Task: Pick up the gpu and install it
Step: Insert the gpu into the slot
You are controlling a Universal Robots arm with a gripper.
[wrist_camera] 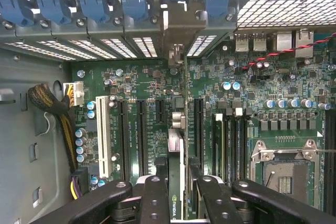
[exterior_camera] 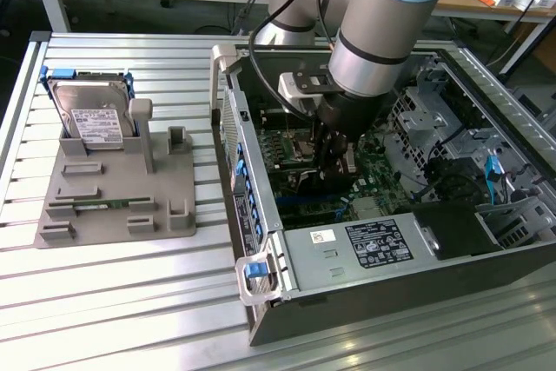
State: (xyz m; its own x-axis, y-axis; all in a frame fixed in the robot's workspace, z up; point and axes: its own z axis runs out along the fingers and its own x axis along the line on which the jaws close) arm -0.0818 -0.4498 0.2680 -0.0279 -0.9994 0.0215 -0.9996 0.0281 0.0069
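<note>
I've got the gpu point(wrist_camera: 177, 129) pinched edge-on between the fingers of the gripper point(wrist_camera: 177, 182), hanging straight below them over the motherboard point(wrist_camera: 262, 93). Its long axis runs parallel to the expansion slots point(wrist_camera: 140, 129), bracket end toward the rear slot covers point(wrist_camera: 121, 45). Can't tell whether the card edge has reached a slot; the fingers hide its near end.

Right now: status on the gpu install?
Gripper shut on gpu, down inside the case. Card stands edge-on over the motherboard slots, bracket at the rear wall. Seating not confirmable. No obstruction seen.
</note>
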